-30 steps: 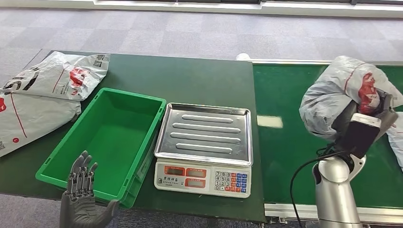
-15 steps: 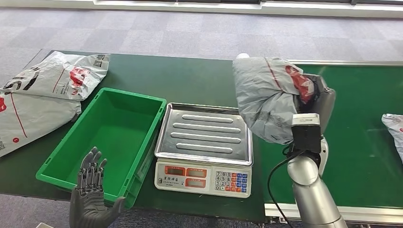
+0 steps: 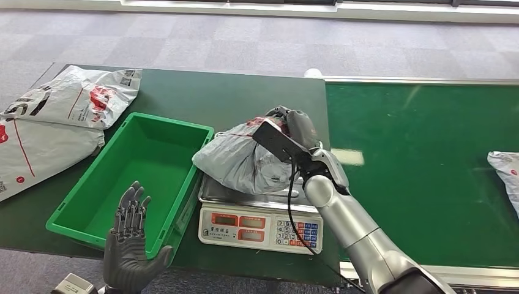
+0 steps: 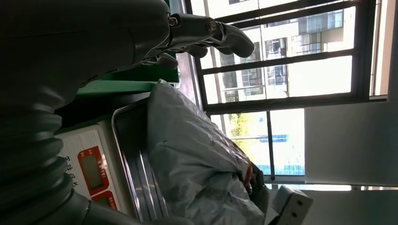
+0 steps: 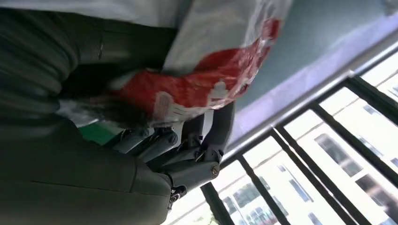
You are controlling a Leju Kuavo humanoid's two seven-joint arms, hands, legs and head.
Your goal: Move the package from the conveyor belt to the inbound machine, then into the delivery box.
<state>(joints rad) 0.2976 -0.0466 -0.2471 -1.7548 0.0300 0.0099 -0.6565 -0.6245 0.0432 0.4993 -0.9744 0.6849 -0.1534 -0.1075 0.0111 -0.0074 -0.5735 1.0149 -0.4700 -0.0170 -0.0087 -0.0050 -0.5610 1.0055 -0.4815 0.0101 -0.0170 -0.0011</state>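
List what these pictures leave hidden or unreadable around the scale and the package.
- Scale displays: too small to read in the head view.
- Steel tray: mostly covered by the grey package.
- Right hand: its fingers are partly hidden behind the package.
- Second package on the conveyor belt: cut off by the picture's edge.

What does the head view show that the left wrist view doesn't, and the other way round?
Head view alone: the conveyor belt, two mailers at the table's far left, another bag at the belt's edge, and the right arm.
Left wrist view alone: tall windows with buildings outside.
Shared: the green bin, the grey package on the scale's steel tray, the scale's red displays, the right hand gripping the package, and the left hand.
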